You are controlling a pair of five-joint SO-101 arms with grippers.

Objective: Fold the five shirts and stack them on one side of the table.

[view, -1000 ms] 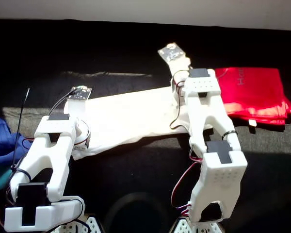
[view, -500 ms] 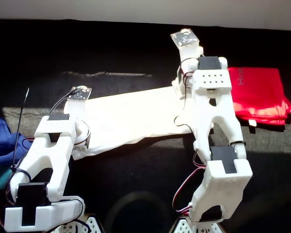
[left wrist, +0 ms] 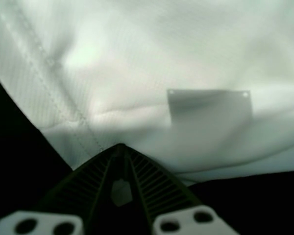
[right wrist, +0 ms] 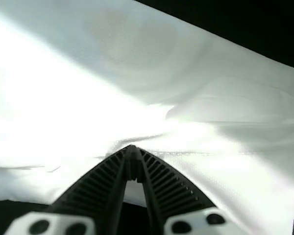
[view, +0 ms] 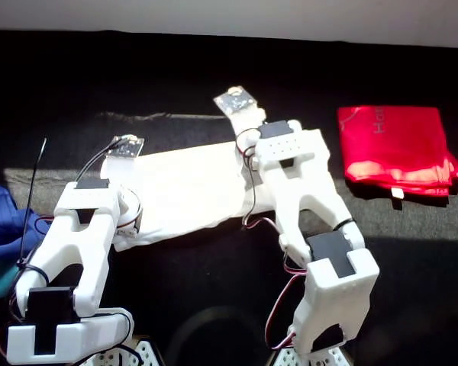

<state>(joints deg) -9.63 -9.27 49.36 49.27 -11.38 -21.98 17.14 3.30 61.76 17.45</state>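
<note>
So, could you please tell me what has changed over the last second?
The right gripper, shut on the white shirt, swung left, moving over the shirt toward the middle. The left gripper, the folded red shirt and the blue shirt stayed put.

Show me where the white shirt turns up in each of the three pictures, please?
High view: white shirt lies spread mid-table, an arm at each end, picture-left of the red shirt.
Left wrist view: white shirt spreads beyond the shut jaws, which meet at its edge.
Right wrist view: white shirt stretches beyond the shut jaws.
Shared landmark: the black table bordering the shirt.
</note>
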